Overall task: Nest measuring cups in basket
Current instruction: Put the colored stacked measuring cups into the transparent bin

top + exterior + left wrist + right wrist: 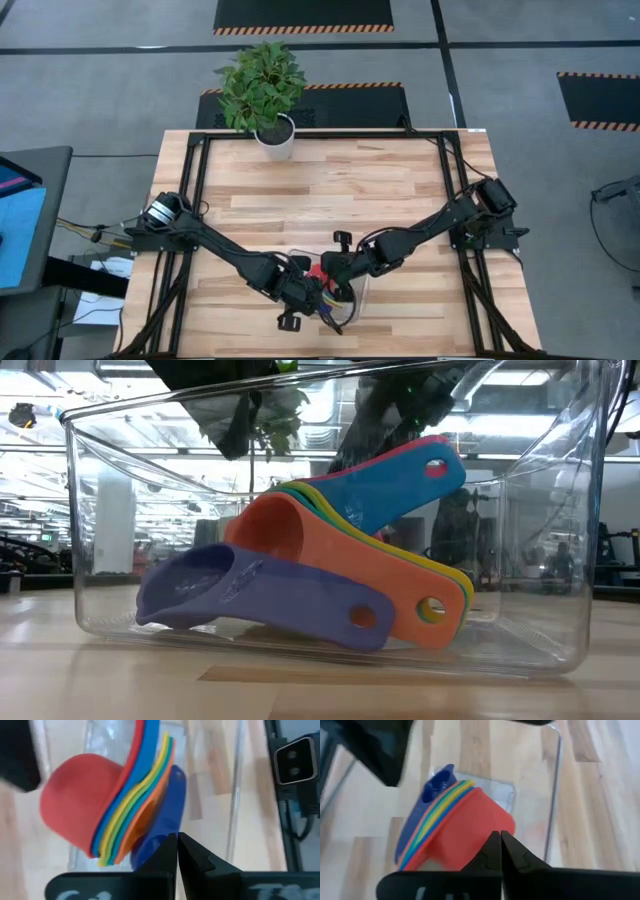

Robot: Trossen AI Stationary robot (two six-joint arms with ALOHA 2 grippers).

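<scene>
The measuring cups [330,550] sit as 1 nested stack and a loose dark blue cup inside the clear basket [585,510], which lies near the table's front edge between the 2 arms. In the low view the stack is tipped on its side: the bowls point toward that picture's left and the handles fan out to its right, so the long axis runs roughly along the basket's length. The dark blue cup [260,595] lies lowest, against the basket floor, with the orange cup [340,560] next to it, and the yellow, green and blue cups behind. The red cup [465,840], the largest, is the outermost shell of the stack. Both grippers hang right over the basket. The left gripper [177,851] has its fingers pressed together on nothing, its tips close above the dark blue cup's side of the stack. The right gripper [500,847] is likewise closed and empty, poised over the red cup's rounded back. Each arm therefore faces an opposite face of the same stack, and neither is clearly nearer. The nesting is not yet complete. Judging from this, the remaining move is to nest the dark blue cup in the orange one.
</scene>
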